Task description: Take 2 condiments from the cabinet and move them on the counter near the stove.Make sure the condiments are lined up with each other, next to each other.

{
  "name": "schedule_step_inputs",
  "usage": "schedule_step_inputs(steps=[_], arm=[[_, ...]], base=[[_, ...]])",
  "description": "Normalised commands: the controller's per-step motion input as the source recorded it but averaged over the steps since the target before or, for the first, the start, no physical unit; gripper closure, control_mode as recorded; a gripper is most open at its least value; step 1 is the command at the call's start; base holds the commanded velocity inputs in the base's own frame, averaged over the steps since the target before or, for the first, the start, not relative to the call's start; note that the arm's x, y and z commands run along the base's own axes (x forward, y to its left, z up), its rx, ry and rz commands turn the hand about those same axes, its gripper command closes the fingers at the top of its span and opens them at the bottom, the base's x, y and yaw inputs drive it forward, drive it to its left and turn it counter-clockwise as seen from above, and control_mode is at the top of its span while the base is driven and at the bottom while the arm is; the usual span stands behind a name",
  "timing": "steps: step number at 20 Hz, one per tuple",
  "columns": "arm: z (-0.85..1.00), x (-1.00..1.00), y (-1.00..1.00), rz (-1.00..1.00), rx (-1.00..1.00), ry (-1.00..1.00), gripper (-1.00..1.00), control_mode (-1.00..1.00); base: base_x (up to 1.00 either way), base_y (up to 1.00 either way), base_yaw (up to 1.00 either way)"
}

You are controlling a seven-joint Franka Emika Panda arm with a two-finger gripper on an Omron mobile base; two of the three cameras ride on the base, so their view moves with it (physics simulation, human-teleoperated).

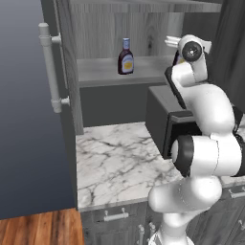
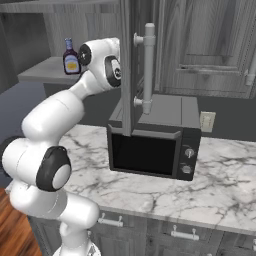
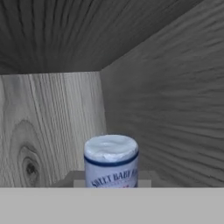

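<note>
The cabinet (image 1: 103, 72) stands open with its door and long bar handle (image 1: 48, 67) swung to the left. On its shelf one condiment (image 1: 126, 56) stands upright, a dark bottle with a blue cap, also seen from the other side (image 2: 71, 56). My arm reaches onto the same shelf to the right of it. In the hand view a second condiment (image 3: 111, 159) sits close up and centred, cap toward the camera, and my gripper (image 3: 112, 183) is shut on it. A sliver of its yellow label (image 1: 178, 59) peeks out behind my wrist. The stove and its counter are out of view.
A black microwave (image 2: 150, 145) sits on a marble worktop (image 1: 115, 162) just below the shelf, under my forearm. The cabinet's right wall and back panel (image 3: 52, 122) close in around the hand. Grey base cabinets (image 2: 180, 232) run below.
</note>
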Motion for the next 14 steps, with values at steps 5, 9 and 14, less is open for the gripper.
schedule_step_inputs(steps=[5,9,14], arm=[[0.32,-0.79,0.34,0.00,-0.10,0.07,1.00,-1.00],[0.15,-0.83,0.37,0.01,-0.14,0.10,1.00,-1.00],[0.06,-0.96,0.27,0.04,-0.07,0.06,1.00,-1.00]], base=[[0.00,0.00,0.00],[0.00,0.00,0.00],[0.00,0.00,0.00]])
